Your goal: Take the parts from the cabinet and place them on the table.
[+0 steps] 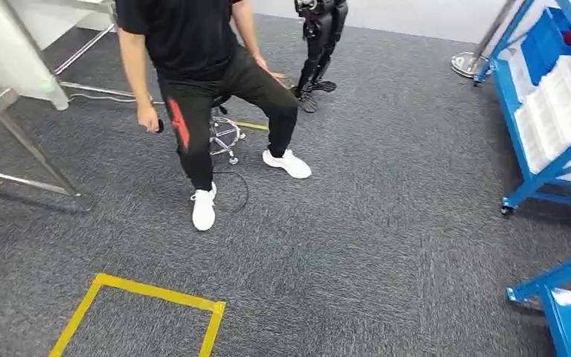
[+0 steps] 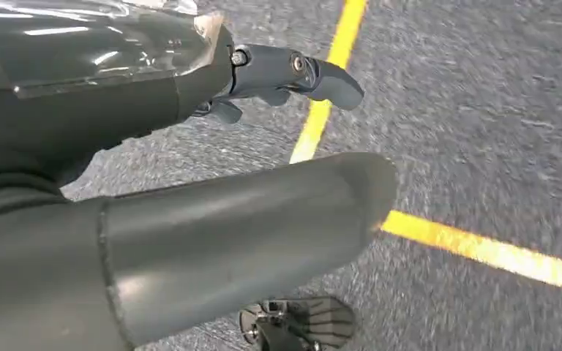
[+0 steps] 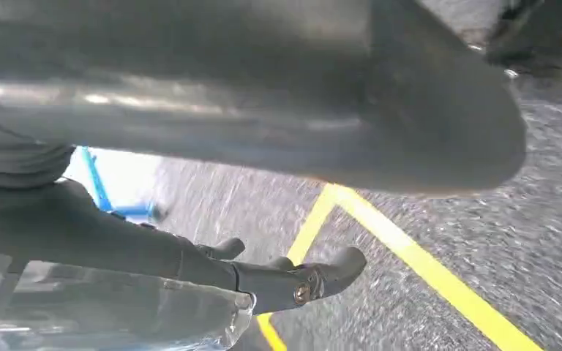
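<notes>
Our left hand (image 2: 285,77) hung over the grey carpet (image 1: 386,223) in its wrist view, holding nothing; the fingers reached forward and lay loosely apart, with no part between them. Our right hand (image 3: 293,278) hung the same way in its own wrist view, fingers extended and slightly apart, also with nothing in it. Under both hands ran yellow tape (image 2: 322,110), which in the head view formed a marked square (image 1: 149,294) on the floor just ahead of us.

Outward from there, the blue cabinet (image 1: 535,175) stood at the right edge of the head view, well apart from both hands, with white bins (image 1: 565,97) on its shelves and a blue one higher up. We could not make out single parts inside them. A second blue frame (image 1: 557,286) sat nearer, low on the same side.

We judged that the cabinet lay forward and to our right, so the right hand was the nearer one, and that a turn and some steps toward it were needed before any reach.

A table leg (image 1: 37,160) showed far left, opposite the cabinet. A person (image 1: 201,82) sat on a stool (image 1: 224,137) between the two, straight ahead.
</notes>
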You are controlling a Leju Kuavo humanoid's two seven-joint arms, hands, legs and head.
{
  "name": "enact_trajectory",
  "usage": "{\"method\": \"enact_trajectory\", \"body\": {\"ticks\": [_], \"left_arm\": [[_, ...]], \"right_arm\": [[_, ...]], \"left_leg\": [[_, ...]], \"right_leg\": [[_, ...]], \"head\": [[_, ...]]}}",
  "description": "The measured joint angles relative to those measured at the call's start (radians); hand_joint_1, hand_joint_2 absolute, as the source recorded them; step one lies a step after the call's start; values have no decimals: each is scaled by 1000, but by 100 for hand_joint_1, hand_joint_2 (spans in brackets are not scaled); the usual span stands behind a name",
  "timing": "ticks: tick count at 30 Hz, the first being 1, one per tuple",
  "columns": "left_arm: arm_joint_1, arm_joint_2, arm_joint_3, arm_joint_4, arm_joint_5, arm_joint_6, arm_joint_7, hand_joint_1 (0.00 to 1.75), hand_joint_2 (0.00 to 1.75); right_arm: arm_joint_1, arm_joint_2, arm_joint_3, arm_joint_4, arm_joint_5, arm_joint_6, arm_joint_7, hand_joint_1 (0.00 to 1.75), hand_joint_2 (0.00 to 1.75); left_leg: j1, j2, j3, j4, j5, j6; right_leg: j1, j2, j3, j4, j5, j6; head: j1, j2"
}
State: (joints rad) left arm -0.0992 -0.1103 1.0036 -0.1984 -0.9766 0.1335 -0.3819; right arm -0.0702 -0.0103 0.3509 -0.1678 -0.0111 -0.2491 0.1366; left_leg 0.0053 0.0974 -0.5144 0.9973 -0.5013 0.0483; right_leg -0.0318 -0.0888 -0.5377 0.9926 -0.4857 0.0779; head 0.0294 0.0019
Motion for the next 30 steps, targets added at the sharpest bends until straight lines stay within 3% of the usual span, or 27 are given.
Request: {"method": "enact_trajectory", "body": {"ticks": [1, 2, 4, 5, 6, 7, 8, 9, 10, 11, 12, 14, 15, 16, 19, 20, 21, 22, 24, 25, 26, 27, 28, 29, 30], "left_arm": [[3, 0, 7, 1, 0, 3, 4, 0, 0], [4, 2, 13, 1, 0, 7, 6, 0, 0], [3, 1, 16, 1, 0, 13, 7, 0, 0], [3, 0, 17, 1, -1, 15, 8, 0, 0], [3, 1, 20, 1, -3, 17, 8, 0, 0], [4, 0, 20, 1, -7, 21, 8, 0, 0], [7, -1, 20, 1, -10, 22, 7, 0, 0], [10, -1, 20, 2, -11, 23, 3, 0, 0], [12, -2, 20, 2, -14, 24, 1, 0, 0], [13, -2, 20, 2, -18, 24, -1, 0, 0], [12, -2, 20, 2, -20, 24, -5, 0, 0], [12, -3, 20, 1, -28, 23, -13, 0, 0], [13, -3, 19, 2, -34, 20, -13, 0, 0], [15, -3, 18, 2, -45, 15, -13, 0, 0], [14, -3, 13, 2, -59, 13, 4, 0, 0], [14, -4, 11, 2, -62, 11, 7, 0, 0], [12, -4, 10, 2, -65, 11, 10, 0, 0], [13, -3, 9, 2, -69, 11, 13, 0, 0], [16, 0, 10, 2, -71, 11, 17, 0, 0], [16, 0, 9, 2, -72, 11, 20, 0, 0], [16, 0, 9, 2, -72, 10, 21, 0, 0], [15, 0, 9, 2, -72, 10, 23, 0, 0], [15, 0, 9, 2, -72, 10, 23, 0, 0], [15, 0, 8, 2, -74, 10, 23, 0, 0], [15, 0, 8, 2, -75, 9, 24, 0, 0]], "right_arm": [[-6, -2, 17, 0, 7, 4, 3, 0, 0], [-6, -2, 31, 0, 11, 6, 5, 0, 0], [-6, -4, 50, 2, 12, 9, 8, 0, 0], [-9, -5, 59, 2, 14, 9, 8, 0, 0], [-10, -2, 65, 2, 14, 9, 8, 0, 0], [-12, -3, 70, 3, 14, 10, 11, 0, 0], [-14, -3, 74, 3, 13, 10, 10, 0, 0], [-16, -3, 78, 3, 10, 10, 9, 0, 0], [-16, -3, 79, 3, 7, 10, 6, 0, 0], [-14, -3, 80, 3, 4, 11, 6, 0, 0], [-12, -3, 80, 4, 2, 12, 3, 0, 0], [-12, -3, 80, 4, -6, 12, -2, 0, 0], [-12, -3, 80, 4, -11, 12, -2, 0, 0], [-16, -3, 80, 4, -18, 12, -2, 0, 0], [-7, -2, 78, 4, -36, 8, 4, 0, 0], [-1, -3, 76, 5, -40, 6, 9, 0, 0], [2, -1, 75, 5, -42, 5, 13, 0, 0], [1, 1, 75, 5, -43, 5, 16, 0, 0], [-1, 4, 74, 5, -43, 5, 20, 0, 0], [0, 5, 74, 5, -42, 5, 22, 0, 0], [2, 6, 74, 5, -42, 5, 24, 0, 0], [3, 6, 74, 5, -42, 5, 25, 0, 0], [6, 7, 74, 5, -42, 5, 27, 0, 0], [7, 7, 74, 5, -42, 5, 27, 0, 0], [6, 7, 74, 5, -42, 5, 27, 0, 0]], "left_leg": [[-6, 10, -1, 2, -6, -10], [-7, 19, 2, 1, -4, -15], [-2, 37, 8, -3, -4, -25], [3, 37, 6, 1, -11, -34], [8, -19, -1, 26, -34, -40], [10, -63, -27, 86, -78, -40], [10, -84, -60, 159, -120, -40], [11, -95, -105, 253, -161, -41], [11, -98, -133, 308, -175, -41], [11, -99, -140, 317, -163, -41], [12, -99, -128, 285, -131, -40], [18, -116, -60, 133, -34, -37], [25, -170, -31, 61, 1, -36], [28, -215, -25, 33, -8, -36], [10, -177, -30, 39, -10, -22], [14, -161, -24, 24, -1, -9], [14, -146, -19, 14, 5, 0], [13, -131, -18, 11, 6, 8], [8, -95, -20, 11, 6, 11], [7, -80, -22, 11, 6, 11], [5, -64, -22, 11, 6, 11], [5, -51, -21, 11, 5, 10], [6, -39, -20, 11, 4, 8], [6, -28, -19, 12, 2, 5], [6, -18, -15, 12, 0, 1]], "right_leg": [[14, 0, 6, -2, 6, -8], [11, 18, -3, 1, 8, -18], [19, 36, -15, 0, 9, -27], [4, 49, -1, -7, 16, -39], [-2, 60, -3, -8, 18, -43], [-1, 67, -6, -8, 21, -54], [0, 77, -9, -8, 25, -61], [4, 93, -13, -8, 25, -61], [6, 107, -14, -8, 25, -61], [7, 121, -13, -7, 25, -61], [7, 135, -11, -6, 25, -60], [5, 164, -9, 1, 25, -59], [5, 177, -15, 5, 24, -59], [16, 188, -26, 20, 20, -51], [6, 225, -46, 10, 33, -25], [10, 232, -53, 10, 34, -16], [6, 173, -56, 28, 28, -19], [12, 125, -82, 73, 0, -25], [9, 104, -162, 227, -67, -33], [9, 103, -193, 295, -88, -30], [8, 102, -204, 325, -91, -23], [7, 100, -188, 301, -78, -15], [6, 94, -145, 226, -49, -5], [2, 78, -92, 133, -19, 4], [1, 41, -39, 44, 3, 9]], "head": [[-1, 0], [-8, 0], [-7, 0], [-7, 0], [-11, 0], [-14, 0], [-15, 0], [-15, 0], [-15, 0], [-15, 0], [-15, 0], [-15, 0], [-15, 0], [-16, 0], [-14, 0], [-13, 0], [-13, 0], [-8, 0], [-8, 0], [-8, 0], [-8, 0], [-8, 0], [-8, 0], [-8, 0], [-8, 0]]}}
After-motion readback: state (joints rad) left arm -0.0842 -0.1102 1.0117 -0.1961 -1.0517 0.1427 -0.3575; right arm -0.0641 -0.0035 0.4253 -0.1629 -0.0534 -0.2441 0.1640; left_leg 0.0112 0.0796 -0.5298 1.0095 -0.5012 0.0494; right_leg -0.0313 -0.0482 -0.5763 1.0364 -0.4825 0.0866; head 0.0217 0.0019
